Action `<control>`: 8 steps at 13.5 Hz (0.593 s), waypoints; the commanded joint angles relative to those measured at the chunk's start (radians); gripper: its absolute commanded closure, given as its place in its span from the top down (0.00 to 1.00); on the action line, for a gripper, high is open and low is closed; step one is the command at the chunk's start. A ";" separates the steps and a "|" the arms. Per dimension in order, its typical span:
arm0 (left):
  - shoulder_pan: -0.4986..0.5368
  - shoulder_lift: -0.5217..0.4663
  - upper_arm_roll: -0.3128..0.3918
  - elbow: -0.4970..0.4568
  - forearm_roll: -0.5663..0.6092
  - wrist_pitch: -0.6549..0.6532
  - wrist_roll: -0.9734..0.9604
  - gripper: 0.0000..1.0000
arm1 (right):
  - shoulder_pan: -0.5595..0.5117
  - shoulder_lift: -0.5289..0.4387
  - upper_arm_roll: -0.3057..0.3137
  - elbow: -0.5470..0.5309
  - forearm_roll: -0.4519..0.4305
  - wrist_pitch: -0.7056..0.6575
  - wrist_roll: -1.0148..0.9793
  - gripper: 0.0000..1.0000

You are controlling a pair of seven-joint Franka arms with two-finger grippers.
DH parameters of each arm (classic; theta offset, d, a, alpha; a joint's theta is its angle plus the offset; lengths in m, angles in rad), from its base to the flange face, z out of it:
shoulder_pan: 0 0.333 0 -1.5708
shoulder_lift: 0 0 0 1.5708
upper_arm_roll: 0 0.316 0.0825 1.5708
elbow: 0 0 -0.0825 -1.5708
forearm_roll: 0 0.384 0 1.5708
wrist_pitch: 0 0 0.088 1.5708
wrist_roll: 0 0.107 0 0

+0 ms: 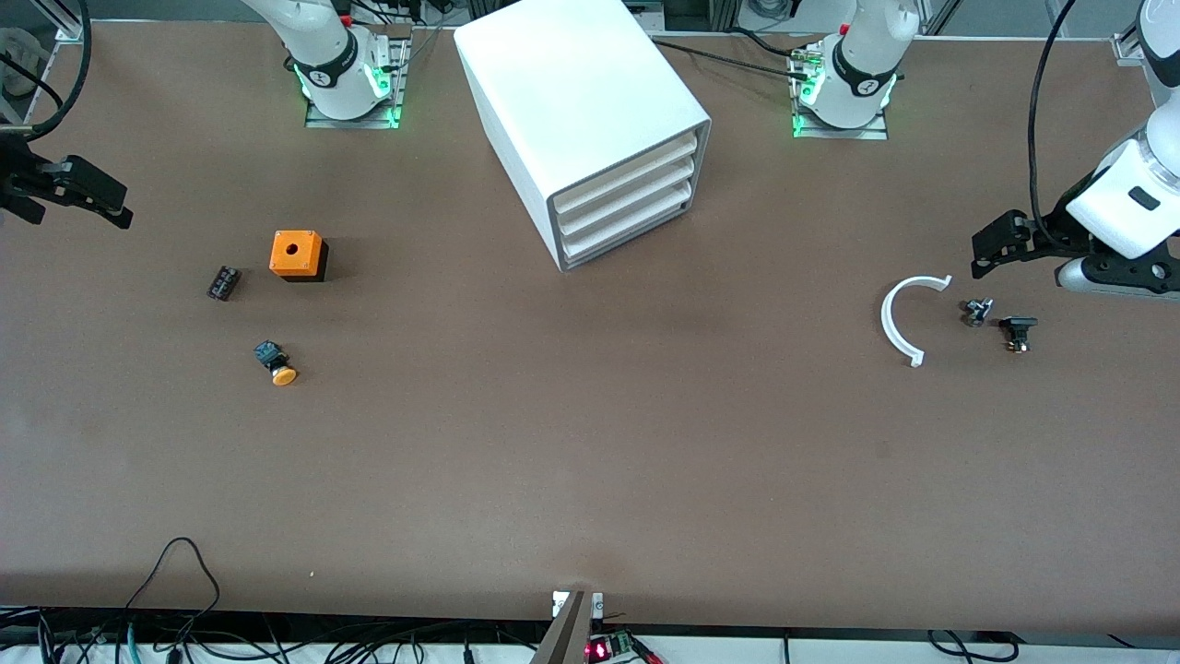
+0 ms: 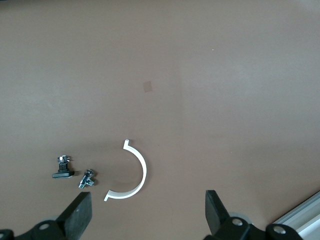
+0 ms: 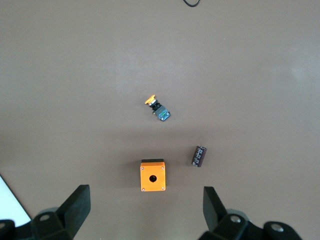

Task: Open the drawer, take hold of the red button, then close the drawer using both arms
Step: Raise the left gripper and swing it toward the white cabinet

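White cabinet (image 1: 583, 120) stands mid-table between the arm bases, its top drawer (image 1: 623, 171) shut. No red button is visible. Left gripper (image 1: 996, 242) hovers, fingers spread, above a white clip (image 1: 896, 318). Right gripper (image 1: 78, 189), fingers spread, hovers near an orange box (image 1: 297, 254).

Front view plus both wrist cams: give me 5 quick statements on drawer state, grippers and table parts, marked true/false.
1. All the drawers of the white cabinet are shut, the top drawer included. True.
2. The left gripper is shut on a part. False: its fingers are spread and empty, over the white curved piece.
3. The orange-capped button lies nearer the front camera than the orange box. True.
4. A red-capped button lies in the open on the table. False: none shows.
5. The right gripper grips the orange box. False: it is open above it.
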 commanded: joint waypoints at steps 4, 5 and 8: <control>0.008 -0.011 -0.005 0.010 -0.004 -0.029 0.015 1.00 | -0.002 -0.010 -0.002 0.004 0.017 -0.014 0.002 1.00; 0.008 -0.011 -0.005 0.011 -0.004 -0.027 0.015 1.00 | -0.002 -0.008 -0.002 0.004 0.017 -0.013 0.002 1.00; 0.008 -0.009 -0.005 0.016 -0.004 -0.027 0.015 1.00 | -0.002 -0.008 -0.002 0.004 0.017 -0.013 0.002 1.00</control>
